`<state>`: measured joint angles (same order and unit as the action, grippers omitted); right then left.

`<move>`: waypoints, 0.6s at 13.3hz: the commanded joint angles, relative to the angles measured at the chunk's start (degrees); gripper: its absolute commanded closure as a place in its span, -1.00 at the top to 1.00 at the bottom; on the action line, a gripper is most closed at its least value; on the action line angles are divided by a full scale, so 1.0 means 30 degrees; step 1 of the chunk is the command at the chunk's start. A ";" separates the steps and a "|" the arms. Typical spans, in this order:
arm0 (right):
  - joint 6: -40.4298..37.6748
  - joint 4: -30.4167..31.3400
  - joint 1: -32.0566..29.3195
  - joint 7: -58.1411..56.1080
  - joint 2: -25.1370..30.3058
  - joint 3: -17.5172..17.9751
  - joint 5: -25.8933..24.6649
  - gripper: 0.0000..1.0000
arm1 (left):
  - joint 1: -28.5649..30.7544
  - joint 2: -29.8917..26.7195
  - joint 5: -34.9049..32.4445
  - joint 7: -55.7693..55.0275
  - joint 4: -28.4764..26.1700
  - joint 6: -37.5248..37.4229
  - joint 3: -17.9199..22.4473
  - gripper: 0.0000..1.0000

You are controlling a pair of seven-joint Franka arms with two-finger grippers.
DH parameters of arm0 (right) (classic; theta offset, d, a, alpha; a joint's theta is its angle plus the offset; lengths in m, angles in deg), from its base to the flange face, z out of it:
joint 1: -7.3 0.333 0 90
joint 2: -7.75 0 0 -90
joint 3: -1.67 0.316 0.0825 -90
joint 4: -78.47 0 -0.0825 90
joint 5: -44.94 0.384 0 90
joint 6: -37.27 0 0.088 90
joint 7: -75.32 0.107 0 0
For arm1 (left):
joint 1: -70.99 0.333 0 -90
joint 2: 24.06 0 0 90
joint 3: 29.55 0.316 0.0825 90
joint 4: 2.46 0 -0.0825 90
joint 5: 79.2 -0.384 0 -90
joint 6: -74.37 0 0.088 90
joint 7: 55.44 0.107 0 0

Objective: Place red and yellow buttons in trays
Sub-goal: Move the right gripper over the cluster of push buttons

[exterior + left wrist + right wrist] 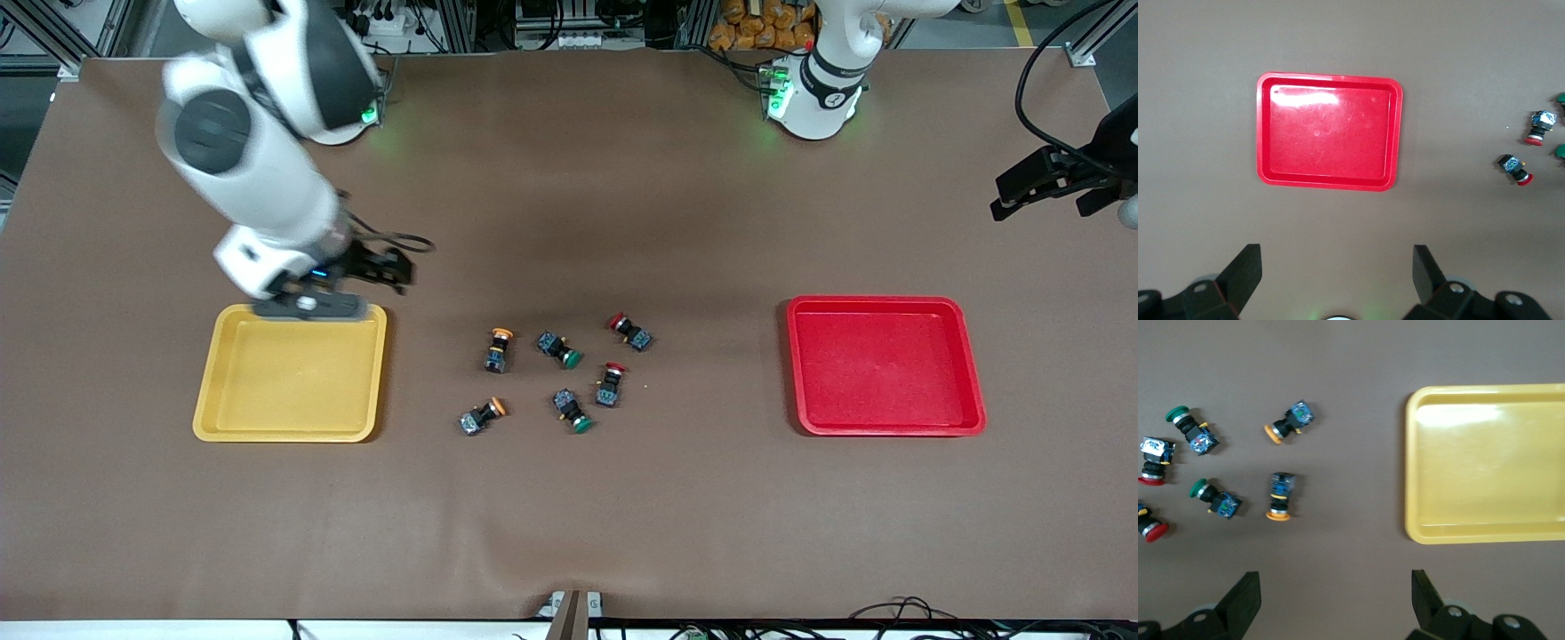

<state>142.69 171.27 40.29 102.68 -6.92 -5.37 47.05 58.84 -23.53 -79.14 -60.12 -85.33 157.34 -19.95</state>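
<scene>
Brown matting covers the table (569, 178). Front view: yellow tray (291, 373) sits toward the right arm's end, red tray (885, 364) toward the left arm's end, both bare inside. Six switches lie loose between the trays. Two yellow-capped buttons (499, 349) (483, 415) are on the yellow tray's side of the cluster, two red-capped buttons (629, 330) (610, 384) on the red tray's side, two green-capped switches (559, 348) (572, 410) in the middle. None touches a tray. Right gripper (342, 284) hangs over the yellow tray's rim on the robots' side, holding nothing. Left gripper (1053, 182) waits in the air at the table's edge at the left arm's end, well apart from the red tray. Left wrist view: left gripper (1337, 267) has its jaws spread wide with nothing between them; red tray (1329, 131) lies whole below it, the two red-capped buttons (1515, 168) (1539, 125) at the picture's edge. Right wrist view: right gripper (1335, 590) likewise spread wide and bare; yellow tray (1488, 463) partly in frame, yellow-capped buttons (1289, 422) (1280, 495) lying on their sides near it, green-capped switches (1191, 430) (1215, 498) and red-capped buttons (1154, 459) (1150, 525) farther from the tray.
</scene>
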 commanded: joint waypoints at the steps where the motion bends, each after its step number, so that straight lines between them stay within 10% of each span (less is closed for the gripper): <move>1: 0.1504 -0.0434 0.0749 0.1337 -0.1957 -0.0202 0.0784 1.00 | 0.0066 0.0029 0.0332 0.0152 0.0113 0.0116 -0.0005 1.00; 8: 0.6280 -0.0346 0.1483 0.1340 -0.6910 -0.0173 0.1902 1.00 | -0.0431 0.0817 0.0564 -0.4466 -0.0091 0.0058 -0.0151 1.00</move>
<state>159.09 171.38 43.58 106.18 -24.53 -5.36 51.37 58.24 -21.94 -79.00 -68.08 -85.60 157.41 -20.27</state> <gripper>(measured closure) 0.000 0.000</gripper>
